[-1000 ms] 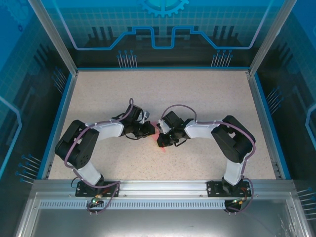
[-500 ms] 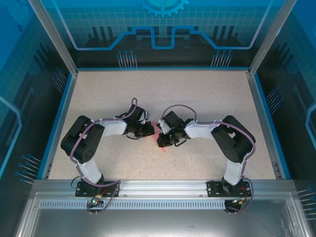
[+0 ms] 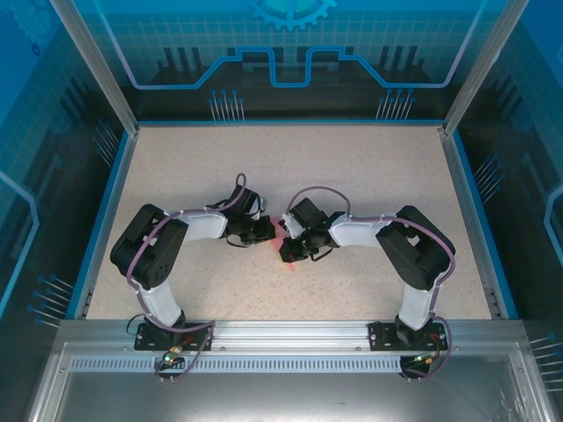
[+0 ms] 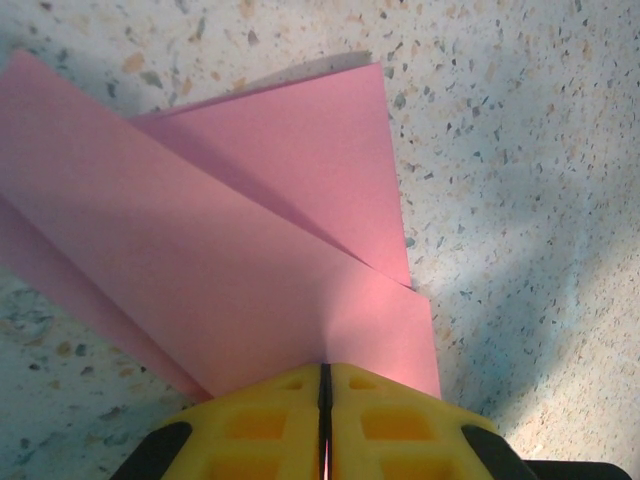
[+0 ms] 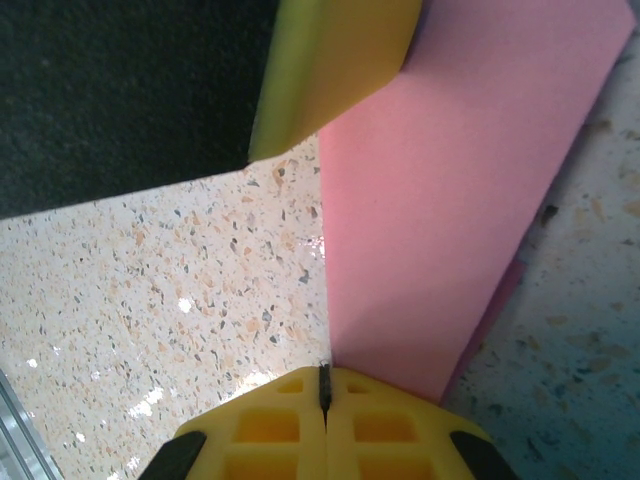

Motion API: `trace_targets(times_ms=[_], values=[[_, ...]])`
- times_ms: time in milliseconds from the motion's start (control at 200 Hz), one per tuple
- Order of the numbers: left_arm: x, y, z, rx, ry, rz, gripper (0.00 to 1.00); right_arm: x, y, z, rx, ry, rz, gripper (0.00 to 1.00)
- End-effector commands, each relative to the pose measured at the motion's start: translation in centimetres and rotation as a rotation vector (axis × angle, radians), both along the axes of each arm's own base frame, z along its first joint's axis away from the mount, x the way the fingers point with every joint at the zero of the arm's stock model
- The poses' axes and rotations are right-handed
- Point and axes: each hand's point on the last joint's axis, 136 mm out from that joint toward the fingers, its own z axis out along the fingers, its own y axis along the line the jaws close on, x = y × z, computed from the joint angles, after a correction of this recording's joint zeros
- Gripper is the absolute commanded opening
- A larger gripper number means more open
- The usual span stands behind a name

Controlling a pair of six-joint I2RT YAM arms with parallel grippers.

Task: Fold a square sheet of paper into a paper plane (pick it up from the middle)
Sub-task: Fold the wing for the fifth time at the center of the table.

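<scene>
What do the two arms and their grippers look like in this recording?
Both the left arm and right arm have white links, bulky black joints and a looping purple cable. The left gripper and right gripper have yellow fingers with square recesses moulded in.

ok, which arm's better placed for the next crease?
Left, probably: left gripper is slightly open at the folded pink paper where its layers meet, creases fanning ahead. Right gripper, shut on a plain edge, anchors.

Robot lab cell, aluminium frame (image 3: 92, 66), blue panels (image 3: 176, 44)
</scene>
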Motion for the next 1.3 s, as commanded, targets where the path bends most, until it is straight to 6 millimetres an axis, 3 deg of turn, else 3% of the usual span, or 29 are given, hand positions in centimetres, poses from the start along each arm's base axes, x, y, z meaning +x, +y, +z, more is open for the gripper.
trace_targets(times_ms=[0, 150, 340, 525, 905, 1040, 1075, 1295], values=[[-0.2, 1.4, -2.0, 0.085, 0.013, 0.002, 0.11, -1.0, -0.5, -0.2, -0.035, 0.046, 0.013, 0.01], [-0.8, 1.6, -2.3, 0.082, 0.030, 0.007, 0.11, 1.5, 1.1, 2.1, 0.017, -0.026, -0.032, 0.02], [-1.1, 1.5, -2.5, 0.069, 0.039, 0.012, 0.11, 2.8, 1.1, 0.3, -0.006, -0.018, -0.081, 0.02], [-1.0, 1.5, -2.3, 0.072, 0.032, 0.010, 0.10, 2.6, 0.8, -0.7, -0.029, 0.001, -0.081, 0.02], [0.9, 1.6, -1.2, 0.070, -0.039, -0.015, 0.12, -1.8, -3.0, -4.6, -0.137, 0.115, -0.039, 0.01], [1.6, 1.5, -0.4, 0.046, -0.081, -0.029, 0.15, -4.2, -4.3, -6.2, -0.168, 0.189, 0.011, 0.01], [1.9, 1.5, 0.0, 0.044, -0.097, -0.032, 0.15, -5.3, -5.5, -7.0, -0.202, 0.217, 0.018, 0.01], [2.3, 2.1, -0.1, 0.052, -0.114, -0.029, 0.16, -6.4, -6.3, -7.1, -0.208, 0.236, 0.028, 0.01]])
